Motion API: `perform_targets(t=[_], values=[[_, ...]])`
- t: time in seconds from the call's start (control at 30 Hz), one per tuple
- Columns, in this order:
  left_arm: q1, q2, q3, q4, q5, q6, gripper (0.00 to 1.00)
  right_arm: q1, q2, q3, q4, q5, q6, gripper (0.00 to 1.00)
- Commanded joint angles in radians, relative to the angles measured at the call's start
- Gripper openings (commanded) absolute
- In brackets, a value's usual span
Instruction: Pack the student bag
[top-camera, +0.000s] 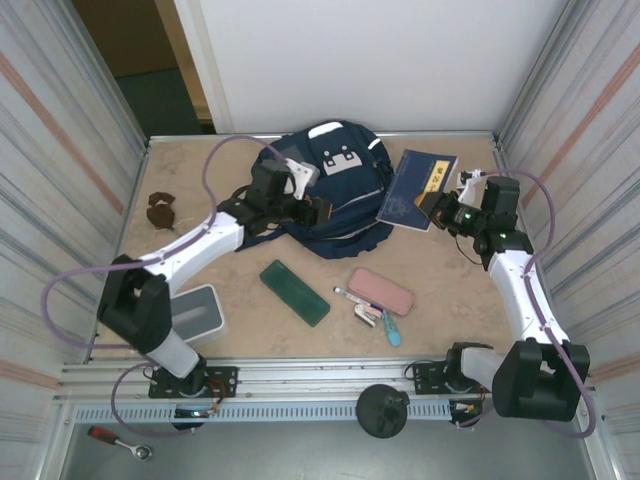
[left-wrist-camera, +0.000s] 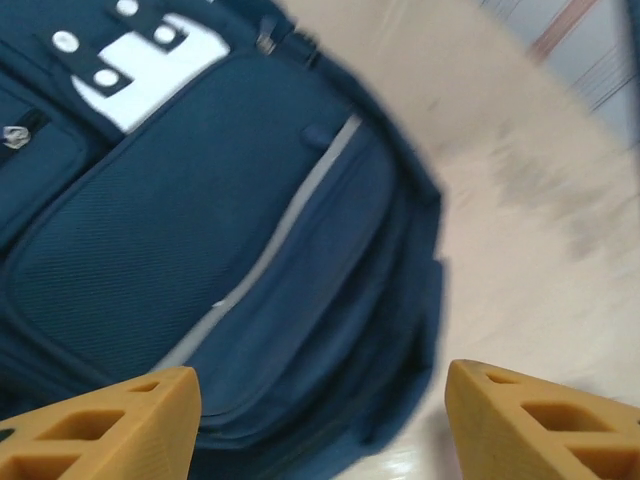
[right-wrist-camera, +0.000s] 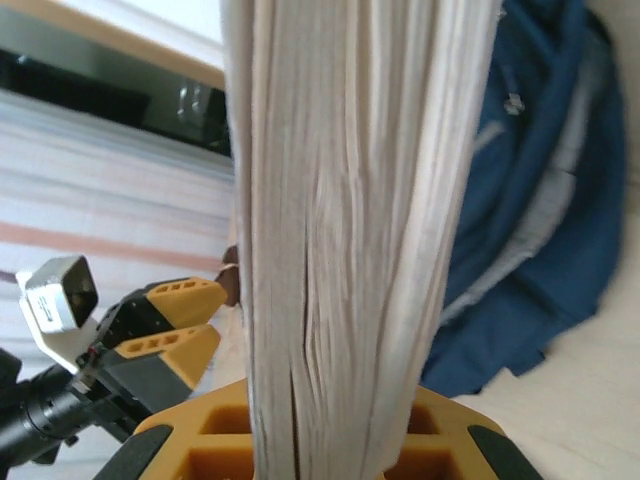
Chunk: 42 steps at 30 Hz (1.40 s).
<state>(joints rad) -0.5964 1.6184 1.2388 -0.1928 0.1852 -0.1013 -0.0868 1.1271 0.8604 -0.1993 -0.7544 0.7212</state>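
The student bag (top-camera: 345, 200) is laid flat at 12 o'clock on the table (top-camera: 250, 330), front side up. Its long axis is set approx. along the 12–6 line, w/ the white-patch end pointed to 12. One bag is counted. The left gripper (top-camera: 318, 210) is held over the bag's 7 o'clock part, jaws apart w/ nothing between them. In the left wrist view its yellow fingers (left-wrist-camera: 120, 425) are seen wide apart over the bag's grey stripe. Just beside the bag at 3 o'clock, one dark-blue booklet (top-camera: 418, 185) is seen, clamped at its 4 o'clock edge by the right gripper (top-camera: 440, 205), whose jaws are closed on the page block. At 6–7 o'clock of the bag, apart from it, one flat green case (top-camera: 295, 292) is laid. At 5 o'clock there is one pink pouch (top-camera: 381, 290), w/ a small cluster of pens (top-camera: 368, 310) just beside it; their no. cannot be told. One white-grey box (top-camera: 200, 312) is set at 8 o'clock of the table, and one small brown object (top-camera: 160, 210) at 9–10 o'clock.
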Motion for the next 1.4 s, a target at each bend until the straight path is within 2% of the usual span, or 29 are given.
perform_targets(t=[0.0, 0.13, 0.3, 0.5, 0.57, 0.67, 0.83, 1.0, 1.13, 1.27, 1.37], values=[[-0.041, 0.098, 0.107, -0.165, -0.185, 0.259, 0.69, -0.025, -0.001, 0.003, -0.064, -0.01, -0.046, 0.0], [-0.076, 0.253, 0.257, -0.256, -0.246, 0.356, 0.73, -0.033, 0.035, -0.003, -0.063, -0.024, -0.061, 0.01], [-0.097, 0.406, 0.418, -0.349, -0.235, 0.411, 0.75, -0.036, 0.059, -0.008, -0.06, -0.04, -0.076, 0.01], [-0.109, 0.548, 0.564, -0.406, -0.269, 0.422, 0.76, -0.054, 0.066, -0.018, -0.077, -0.048, -0.098, 0.01], [-0.109, 0.589, 0.612, -0.423, -0.293, 0.416, 0.74, -0.059, 0.071, -0.021, -0.073, -0.055, -0.1, 0.01], [-0.111, 0.63, 0.659, -0.43, -0.291, 0.417, 0.64, -0.062, 0.076, -0.027, -0.073, -0.06, -0.106, 0.01], [-0.115, 0.634, 0.681, -0.427, -0.257, 0.419, 0.39, -0.071, 0.088, -0.036, -0.088, -0.058, -0.128, 0.01], [-0.116, 0.572, 0.628, -0.381, -0.238, 0.4, 0.15, -0.071, 0.095, -0.041, -0.121, -0.036, -0.162, 0.01], [-0.109, 0.5, 0.563, -0.302, -0.227, 0.382, 0.0, -0.071, 0.105, -0.043, -0.124, -0.045, -0.166, 0.01], [-0.092, 0.43, 0.553, -0.275, -0.189, 0.367, 0.0, -0.07, 0.108, -0.047, -0.128, -0.049, -0.17, 0.01], [-0.064, 0.389, 0.553, -0.252, -0.101, 0.331, 0.0, -0.066, 0.111, -0.058, -0.129, -0.056, -0.165, 0.01]])
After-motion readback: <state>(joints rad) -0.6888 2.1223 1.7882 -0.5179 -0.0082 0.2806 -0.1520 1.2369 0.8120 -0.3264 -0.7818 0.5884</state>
